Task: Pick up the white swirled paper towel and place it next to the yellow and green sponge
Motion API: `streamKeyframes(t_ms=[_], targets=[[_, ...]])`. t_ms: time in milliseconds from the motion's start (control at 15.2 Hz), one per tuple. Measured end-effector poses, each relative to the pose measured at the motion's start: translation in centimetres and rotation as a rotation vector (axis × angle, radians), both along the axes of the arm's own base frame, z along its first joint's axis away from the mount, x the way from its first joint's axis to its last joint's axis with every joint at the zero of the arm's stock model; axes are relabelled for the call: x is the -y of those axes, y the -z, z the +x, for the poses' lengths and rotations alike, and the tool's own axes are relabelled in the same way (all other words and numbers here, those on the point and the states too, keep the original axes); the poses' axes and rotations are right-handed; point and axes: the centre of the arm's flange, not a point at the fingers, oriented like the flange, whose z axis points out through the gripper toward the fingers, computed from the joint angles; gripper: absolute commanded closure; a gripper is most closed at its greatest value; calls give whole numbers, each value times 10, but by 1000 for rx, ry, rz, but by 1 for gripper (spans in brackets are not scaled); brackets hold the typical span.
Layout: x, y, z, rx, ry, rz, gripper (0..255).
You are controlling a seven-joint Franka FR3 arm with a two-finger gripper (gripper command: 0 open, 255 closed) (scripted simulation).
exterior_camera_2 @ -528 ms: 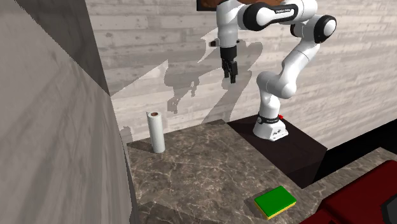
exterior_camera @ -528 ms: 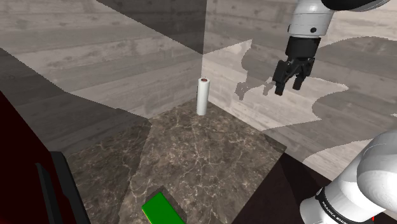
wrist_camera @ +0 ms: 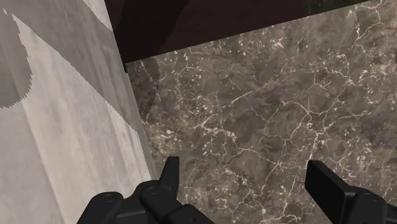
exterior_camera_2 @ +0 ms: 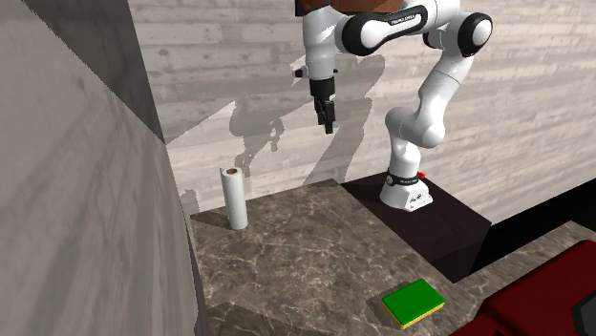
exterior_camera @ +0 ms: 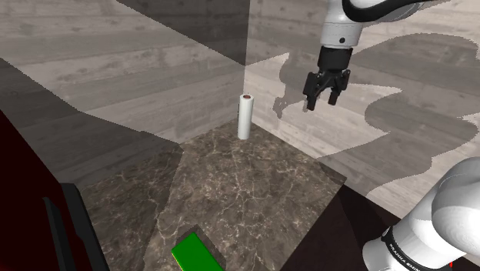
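Note:
A white paper towel roll (exterior_camera: 245,117) stands upright at the far corner of the dark marble counter (exterior_camera: 254,185), close to the wall; the second exterior view has the roll (exterior_camera_2: 233,199) at the counter's back left. The sponge (exterior_camera: 195,253), green on top with a yellow edge, lies flat near the counter's front edge, also visible as the sponge (exterior_camera_2: 414,304). My black gripper (exterior_camera: 321,97) hangs open and empty in the air, well above the counter and to the right of the roll in the shoulder view. In the wrist view the gripper (wrist_camera: 245,175) has its fingers wide apart over bare marble.
Pale wood-plank walls (exterior_camera: 154,69) close the counter's far sides and meet behind the roll. The robot's dark stand (exterior_camera_2: 420,224) adjoins the counter. A dark red surface (exterior_camera_2: 544,296) lies past the sponge in the second exterior view.
The arm has swung the gripper toward the roll, leftward in both exterior views, still high above the counter. The fingers stay open. The roll and sponge have not moved.

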Motion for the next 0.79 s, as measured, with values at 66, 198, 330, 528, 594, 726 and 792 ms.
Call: streamKeyframes(t_ms=[66,198,330,528,594,726,792], targets=[[-2,3,12,3,1,1,0],[-3,15,39,9,3,2,0],[-4,21,63,15,5,3,0],[-4,30,100,24,9,5,0],[-5,31,114,27,10,5,0],[-7,38,139,33,12,6,0],[-6,41,152,36,13,6,0]])
